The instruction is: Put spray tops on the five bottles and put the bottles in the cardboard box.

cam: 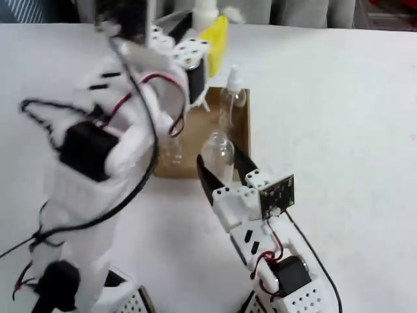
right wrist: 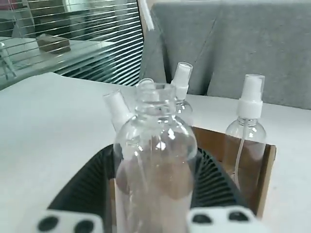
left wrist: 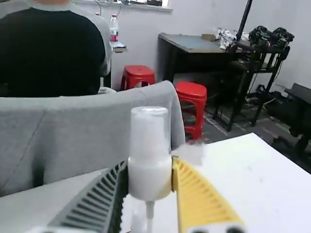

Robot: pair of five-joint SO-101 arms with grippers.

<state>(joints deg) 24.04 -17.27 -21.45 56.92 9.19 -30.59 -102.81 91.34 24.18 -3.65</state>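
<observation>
White table (cam: 339,98), brown cardboard box (cam: 244,127) mid-table. Right gripper (cam: 225,171) clamps clear uncapped plastic bottle (cam: 218,151) upright at box near edge. Left gripper (left wrist: 149,170) pinches white spray top (left wrist: 149,145), far side. Advice: centre top over bottle mouth, lower straight, hold bottle steady.

**No legible print**

Found no text, number or sign that can be read in any of the three views. Noted a red label on a drink bottle (left wrist: 113,28) at the upper left of the left wrist view, too small to read. Noted faint marks on a circuit board (cam: 276,194) right of centre in the high view, too blurred to read.
</observation>
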